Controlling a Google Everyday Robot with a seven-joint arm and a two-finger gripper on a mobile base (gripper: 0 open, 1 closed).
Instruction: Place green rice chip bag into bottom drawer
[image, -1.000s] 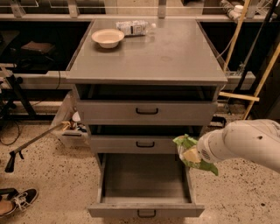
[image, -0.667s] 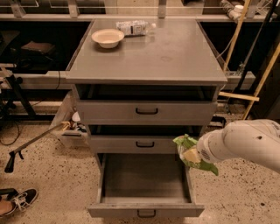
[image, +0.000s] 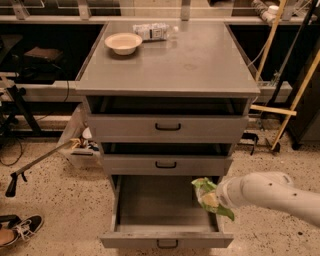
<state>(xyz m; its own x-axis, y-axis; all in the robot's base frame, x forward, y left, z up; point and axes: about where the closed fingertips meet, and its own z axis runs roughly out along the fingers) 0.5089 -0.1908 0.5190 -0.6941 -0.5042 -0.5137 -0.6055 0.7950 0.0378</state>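
Pincer (image: 216, 199) is found at the tip of the white arm (image: 270, 192), low down beside the cabinet. It is largely covered by the green rice chip bag (image: 205, 188). The bag is carried clear of any support, so the pincer is judged clamped on it.

Bag is held right at the pincer, on the side away from the arm, over the near side wall of the bottom drawer (image: 135, 239). Its long axis is seen running steeply, top tilted toward the cabinet middle.

Drawer is pulled out, its cavity exposed. The cavity lies below the pincer and further out past the bag, away from the arm. Middle drawer front (image: 166, 164) sits just above the pincer.

Next move is judged to need a short shift away from the arm before lowering; otherwise the side wall may be clipped.

Bowl (image: 123, 42) and water bottle (image: 152, 31) are left on the top surface (image: 200, 65), well above the pincer.
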